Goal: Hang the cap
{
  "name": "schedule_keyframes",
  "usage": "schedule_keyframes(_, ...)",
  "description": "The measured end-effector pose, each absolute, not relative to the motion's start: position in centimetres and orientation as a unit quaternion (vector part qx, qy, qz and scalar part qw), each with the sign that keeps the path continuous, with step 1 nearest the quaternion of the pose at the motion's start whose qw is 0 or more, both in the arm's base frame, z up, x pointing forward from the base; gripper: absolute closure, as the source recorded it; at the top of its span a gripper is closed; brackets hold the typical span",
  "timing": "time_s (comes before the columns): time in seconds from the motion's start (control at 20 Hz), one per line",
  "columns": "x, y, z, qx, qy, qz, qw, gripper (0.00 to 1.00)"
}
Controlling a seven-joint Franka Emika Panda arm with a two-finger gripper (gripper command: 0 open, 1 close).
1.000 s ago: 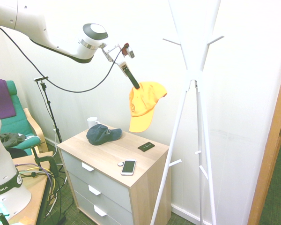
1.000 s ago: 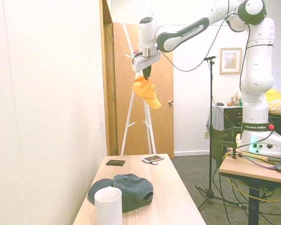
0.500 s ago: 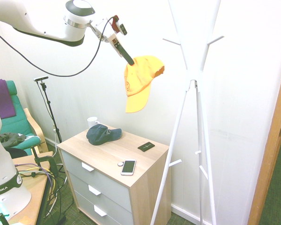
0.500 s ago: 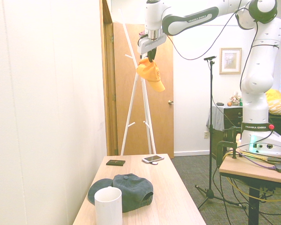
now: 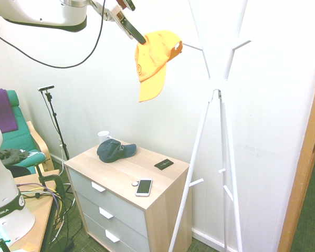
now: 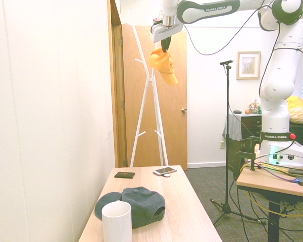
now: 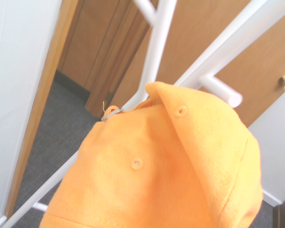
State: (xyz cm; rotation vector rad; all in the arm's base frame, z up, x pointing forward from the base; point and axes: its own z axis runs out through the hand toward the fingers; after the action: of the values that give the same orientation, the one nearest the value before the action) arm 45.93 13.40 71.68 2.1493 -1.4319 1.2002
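The cap (image 5: pixel 153 59) is yellow-orange and hangs brim-down in the air, high above the dresser. My gripper (image 5: pixel 138 37) is shut on the top of its crown, with the dark fingers pinching the fabric. In the second exterior view the cap (image 6: pixel 163 63) dangles beside the upper part of the white coat stand (image 6: pixel 150 96), held by the gripper (image 6: pixel 163 47). From the wrist, the cap (image 7: pixel 166 175) fills the lower picture, with a white peg (image 7: pixel 222 90) of the stand just beyond it. The coat stand (image 5: pixel 216 84) has short pegs near its top, right of the cap.
A wooden dresser (image 5: pixel 127 178) below carries a dark blue cap (image 5: pixel 114 150), a white mug (image 5: pixel 103 136), a phone (image 5: pixel 144 187) and a small black item (image 5: pixel 164 164). A brown door (image 6: pixel 171 101) stands behind the coat stand. A green chair (image 5: pixel 21 139) is at the left.
The arm has risen, lifting the cap from well above the dresser up to the level of the coat stand's upper pegs. The grip on the cap has stayed shut.
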Motion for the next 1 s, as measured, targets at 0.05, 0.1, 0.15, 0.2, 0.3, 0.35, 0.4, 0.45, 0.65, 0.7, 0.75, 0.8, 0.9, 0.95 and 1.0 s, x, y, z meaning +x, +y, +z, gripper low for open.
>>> schedule_keyframes(0.05, 45.7, 12.9, 72.5, 0.744, -0.499, 0.42, 0.145, 1.0)
schedule_keyframes(0.1, 45.4, 12.4, 73.3, 0.742, -0.5, 0.422, 0.144, 1.0)
schedule_keyframes(0.15, 45.1, 12.1, 74.2, 0.74, -0.501, 0.425, 0.143, 1.0)
schedule_keyframes(0.2, 44.7, 11.8, 74.9, 0.738, -0.502, 0.427, 0.142, 1.0)
schedule_keyframes(0.3, 44.1, 11.6, 75.9, 0.736, -0.503, 0.432, 0.138, 1.0)
schedule_keyframes(0.35, 44.0, 11.4, 76.0, 0.735, -0.505, 0.432, 0.138, 1.0)
schedule_keyframes(0.4, 44.1, 11.0, 76.0, 0.734, -0.507, 0.429, 0.138, 1.0)
schedule_keyframes(0.45, 44.4, 10.5, 75.8, 0.734, -0.511, 0.426, 0.139, 1.0)
schedule_keyframes(0.65, 46.9, 8.4, 74.2, 0.735, -0.517, 0.415, 0.145, 1.0)
schedule_keyframes(0.7, 47.5, 8.2, 73.7, 0.736, -0.517, 0.412, 0.145, 1.0)
schedule_keyframes(0.75, 47.9, 8.1, 73.3, 0.739, -0.516, 0.408, 0.145, 1.0)
schedule_keyframes(0.8, 48.3, 8.0, 72.9, 0.741, -0.516, 0.405, 0.145, 1.0)
schedule_keyframes(0.9, 49.1, 8.1, 71.9, 0.746, -0.514, 0.398, 0.146, 1.0)
schedule_keyframes(0.95, 49.5, 8.1, 71.5, 0.748, -0.513, 0.394, 0.146, 1.0)
schedule_keyframes(1.0, 49.9, 8.1, 71.0, 0.75, -0.512, 0.391, 0.147, 1.0)
